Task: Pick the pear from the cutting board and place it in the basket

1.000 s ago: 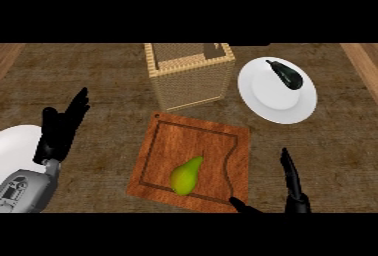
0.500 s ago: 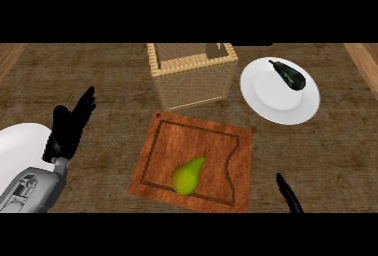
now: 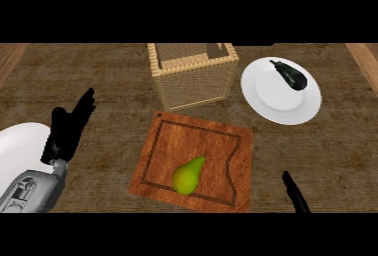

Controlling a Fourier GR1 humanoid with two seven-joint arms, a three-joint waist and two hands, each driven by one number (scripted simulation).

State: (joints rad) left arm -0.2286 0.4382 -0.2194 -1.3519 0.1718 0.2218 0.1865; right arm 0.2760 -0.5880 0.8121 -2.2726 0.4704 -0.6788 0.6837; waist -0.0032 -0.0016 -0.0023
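We see the pear (image 3: 188, 175) lying on the board (image 3: 194, 158), toward its near edge, untouched. The basket (image 3: 195, 75) stands just beyond the board, and a plate (image 3: 280, 90) carrying a dark vegetable (image 3: 289, 75) sits right of the basket. Our left hand (image 3: 70, 127) rests left of the board, fingers straight. Only a sliver of our right hand (image 3: 294, 192) shows right of the board; we cannot tell its state.

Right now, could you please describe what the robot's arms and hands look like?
The left hand is matte black with slim fingers, on a grey forearm. Of the right hand only a slim black finger shows.
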